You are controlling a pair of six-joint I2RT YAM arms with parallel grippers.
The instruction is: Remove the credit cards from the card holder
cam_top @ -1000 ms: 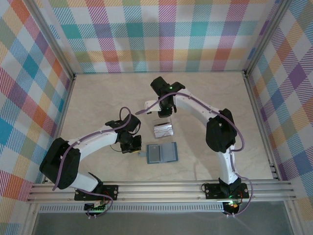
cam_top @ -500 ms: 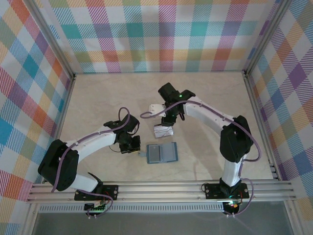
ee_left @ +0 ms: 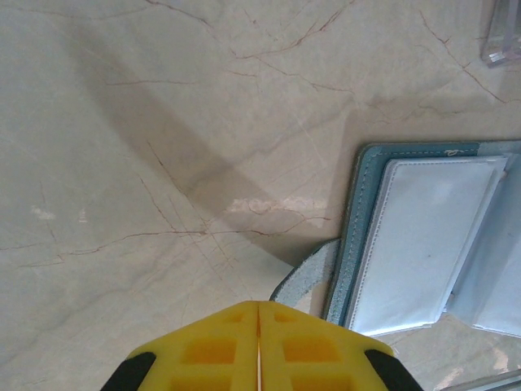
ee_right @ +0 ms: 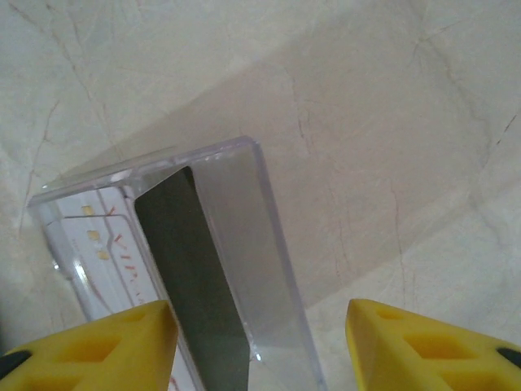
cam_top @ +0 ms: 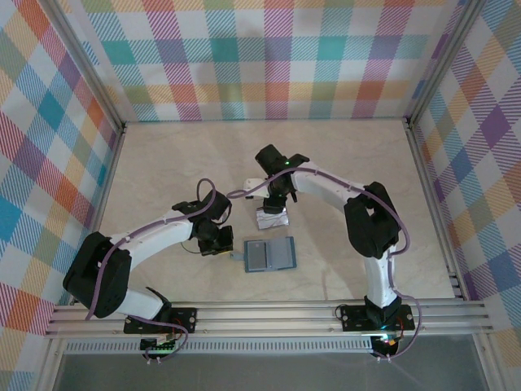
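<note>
Left gripper [ee_left: 259,314], jaws pressed together on nothing, sits low over the table [ee_left: 163,122]. The holder [ee_left: 423,244] lies open just to its right. The holder's strap [ee_left: 313,277] reaches to the fingertips, and its clear pockets look empty. Its long axis runs left to right across the table. The left arm is much the nearer to it.

Right gripper [ee_right: 259,314] hangs with jaws apart, gripping nothing, over a clear tray [ee_right: 244,175] just beyond the holder. In the tray lie a dark card [ee_right: 191,277], lengthways between the fingers, and overlapping white cards [ee_right: 85,236] beside it. Nothing blocks the holder, and the cards appear to be out already.
</note>
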